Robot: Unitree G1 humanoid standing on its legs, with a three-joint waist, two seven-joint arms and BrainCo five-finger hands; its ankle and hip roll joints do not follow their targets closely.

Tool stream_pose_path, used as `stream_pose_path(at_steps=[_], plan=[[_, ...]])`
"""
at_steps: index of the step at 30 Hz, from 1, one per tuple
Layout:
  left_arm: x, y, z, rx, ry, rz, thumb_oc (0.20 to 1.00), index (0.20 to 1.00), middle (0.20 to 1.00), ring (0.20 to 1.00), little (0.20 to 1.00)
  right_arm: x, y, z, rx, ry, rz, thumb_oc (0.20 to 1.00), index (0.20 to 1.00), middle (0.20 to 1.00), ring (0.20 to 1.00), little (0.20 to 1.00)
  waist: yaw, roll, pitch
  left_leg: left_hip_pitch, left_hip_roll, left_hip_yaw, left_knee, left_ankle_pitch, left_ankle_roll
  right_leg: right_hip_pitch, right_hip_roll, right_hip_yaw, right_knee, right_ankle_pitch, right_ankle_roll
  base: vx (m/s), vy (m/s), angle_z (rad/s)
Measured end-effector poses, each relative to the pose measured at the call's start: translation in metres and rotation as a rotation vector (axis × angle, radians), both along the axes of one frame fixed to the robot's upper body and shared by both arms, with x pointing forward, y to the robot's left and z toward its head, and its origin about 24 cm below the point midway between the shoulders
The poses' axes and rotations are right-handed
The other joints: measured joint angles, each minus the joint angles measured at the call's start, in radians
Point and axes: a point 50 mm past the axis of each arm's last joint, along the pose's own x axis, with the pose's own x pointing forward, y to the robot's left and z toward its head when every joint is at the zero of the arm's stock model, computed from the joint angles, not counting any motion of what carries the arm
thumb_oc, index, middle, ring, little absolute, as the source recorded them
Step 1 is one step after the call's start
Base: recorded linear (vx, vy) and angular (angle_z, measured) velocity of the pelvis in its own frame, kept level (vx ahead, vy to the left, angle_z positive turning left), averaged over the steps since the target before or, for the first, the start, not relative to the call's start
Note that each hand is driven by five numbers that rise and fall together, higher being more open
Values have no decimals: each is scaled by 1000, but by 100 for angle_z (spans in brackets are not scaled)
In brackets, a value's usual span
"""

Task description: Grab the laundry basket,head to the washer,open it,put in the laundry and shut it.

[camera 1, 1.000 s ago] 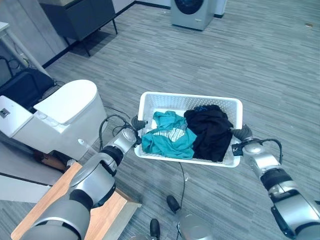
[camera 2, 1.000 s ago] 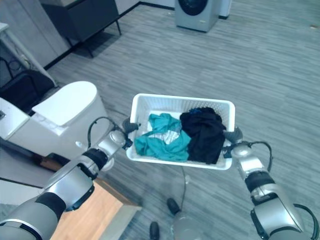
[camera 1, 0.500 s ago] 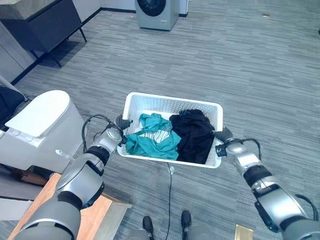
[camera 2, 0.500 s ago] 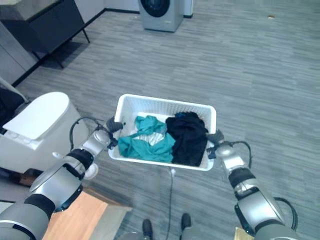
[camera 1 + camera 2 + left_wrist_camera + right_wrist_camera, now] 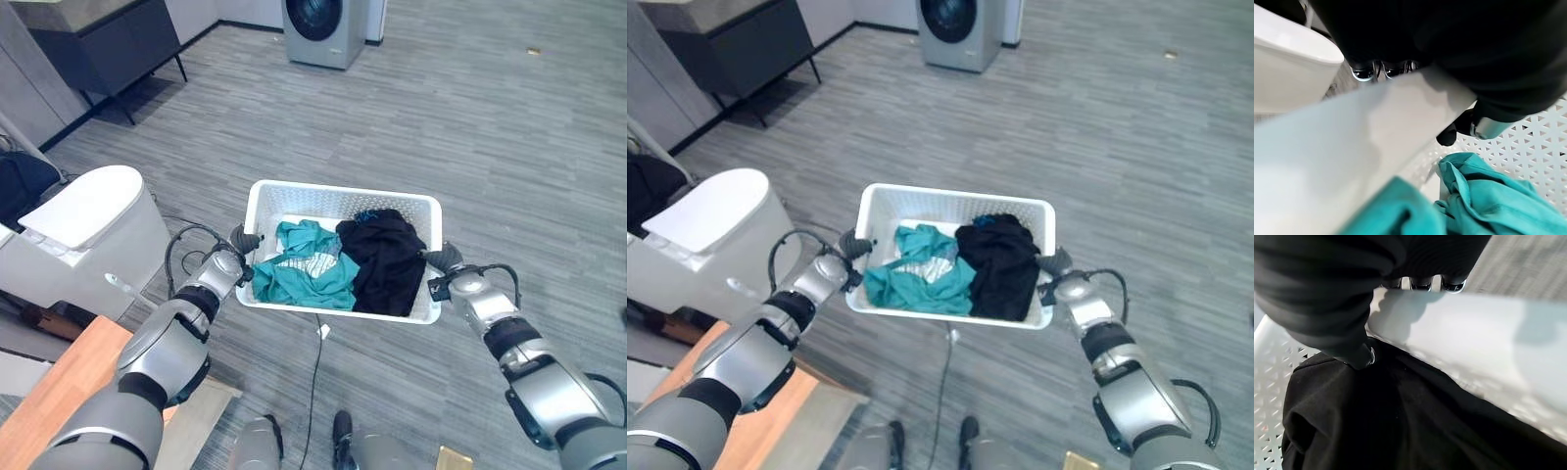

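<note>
Now my left hand (image 5: 238, 262) and right hand (image 5: 452, 281) stay clamped on the laundry basket (image 5: 342, 198) rim, teal and black laundry (image 5: 343, 259) between them; the washer (image 5: 325, 29) ahead sits more centered than before, so I'm walking.

Home laundry area: washer (image 5: 320, 29), toilet (image 5: 83, 220).

White toilet (image 5: 83, 230) with closed lid at the left, standing on grey wood-grain plank flooring (image 5: 509, 127). Dark cabinet (image 5: 98, 39) on thin black legs at upper left, beyond the toilet. Light wooden surface (image 5: 44, 377) at lower left corner. Dark bag (image 5: 24, 181) at the left edge, behind the toilet
</note>
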Motion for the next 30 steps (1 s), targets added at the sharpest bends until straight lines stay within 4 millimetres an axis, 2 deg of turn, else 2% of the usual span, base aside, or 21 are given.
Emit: stream_pose_path(at_steps=[2,4,5,6,7,8,9,11,12,13,14,17,19,20,21,22,24,25,28,29,30], plan=[[2,4,5,1,-11,8,200,200,200,200,200,3,4,4,2,-11,12,200,200,200,200,200,24,-16,3,-6,-82,8,-223,-4,9,20,21,44,-98,15,30,378,-51,-50],[1,11,6,3,-10,22,200,200,200,200,200,4,11,3,5,-7,28,200,200,200,200,200,63,23,15,0,-54,16,-404,26,-32,34,96,32,-91,29,-34,541,-24,-57],[-1,14,2,5,2,21,200,200,200,200,200,2,13,-4,6,13,28,200,200,200,200,200,61,25,17,-8,-50,28,-447,31,-46,64,113,30,-132,19,-22,604,41,-38],[-4,14,-5,3,15,22,200,200,200,200,200,0,15,-13,26,42,15,200,200,200,200,200,83,31,16,-12,-34,52,-522,32,-46,87,136,24,-135,-31,49,611,49,-73],[-4,15,-6,-4,22,25,200,200,200,200,200,1,15,-13,26,49,9,200,200,200,200,200,119,73,22,-39,28,54,-509,31,-45,47,173,2,55,-80,8,635,53,-102],[-6,20,-6,-3,32,33,200,200,200,200,200,0,19,-16,34,58,20,200,200,200,200,200,133,57,16,-74,30,80,-440,27,-42,51,142,25,177,-136,16,357,14,-46],[-12,27,-15,-2,62,32,200,200,200,200,200,-12,26,-36,60,102,44,200,200,200,200,200,106,13,-9,-122,-8,98,-283,-21,60,132,140,72,133,-247,-40,533,80,-33],[-14,33,-17,11,66,37,200,200,200,200,200,-16,31,-42,60,122,73,200,200,200,200,200,136,-20,-37,-71,-90,88,-299,-7,77,132,118,102,148,-242,-29,650,148,-52],[-17,43,-18,27,78,54,200,200,200,200,200,-19,40,-41,55,108,118,200,200,200,200,200,136,-6,-38,12,-103,39,-321,-27,103,111,124,90,246,-255,34,580,169,-116],[-24,59,-17,11,53,82,200,200,200,200,200,-25,56,-42,122,81,150,200,200,200,200,200,153,-13,-35,71,-101,53,-361,27,181,-15,103,82,555,-233,203,587,194,-104],[-28,65,-19,7,46,87,200,200,200,200,200,-36,58,-50,133,83,159,200,200,200,200,200,137,-24,-35,94,-121,45,-330,7,203,-85,49,54,751,-173,265,349,136,-59],[-28,45,-27,-35,53,30,200,200,200,200,200,-48,38,-63,112,122,109,200,200,200,200,200,98,4,-29,199,-162,25,-298,-57,228,-133,-85,57,949,-136,283,486,137,22],[-22,38,-21,-47,32,21,200,200,200,200,200,-44,30,-53,129,86,88,200,200,200,200,200,68,26,-31,221,-154,-35,-304,-104,241,-187,-94,61,894,-160,259,458,3,37],[-17,34,-14,-55,16,28,200,200,200,200,200,-39,28,-44,123,50,91,200,200,200,200,200,38,48,-15,247,-138,-79,-333,-105,238,-229,-82,37,793,-173,198,559,-116,61],[-12,28,-8,-60,4,20,200,200,200,200,200,-39,21,-41,106,48,87,200,200,200,200,200,35,53,-12,267,-129,-99,-348,-114,242,-276,-61,46,712,-168,191,757,-248,134],[-10,16,-8,-73,3,-7,200,200,200,200,200,-39,9,-38,77,48,76,200,200,200,200,200,-21,85,9,330,-91,-200,-375,-133,210,-274,0,61,375,-145,142,819,-282,135],[-10,12,-11,-77,15,-10,200,200,200,200,200,-39,3,-36,69,49,73,200,200,200,200,200,-57,73,6,366,-90,-253,-379,-180,200,-266,-16,88,23,-68,176,642,-187,121],[-10,13,-11,-73,18,-4,200,200,200,200,200,-35,3,-30,65,34,82,200,200,200,200,200,-58,45,7,406,-104,-261,-390,-211,171,-284,-63,111,-167,-26,225,561,-142,65],[-13,11,-19,-68,38,-4,200,200,200,200,200,-37,1,-35,61,57,76,200,200,200,200,200,-56,39,-11,534,-77,-309,-434,-290,112,-312,-145,93,-91,-22,268,551,-213,70],[-13,14,-20,-47,43,-2,200,200,200,200,200,-38,3,-37,56,69,91,200,200,200,200,200,-58,24,-21,577,-62,-313,-428,-319,55,-259,-163,88,-90,-14,300,563,-267,39],[-13,14,-21,-33,46,7,200,200,200,200,200,-35,2,-34,68,63,87,200,200,200,200,200,-46,47,-20,590,-25,-314,-412,-332,36,-267,-135,79,-45,78,299,558,-310,99]])
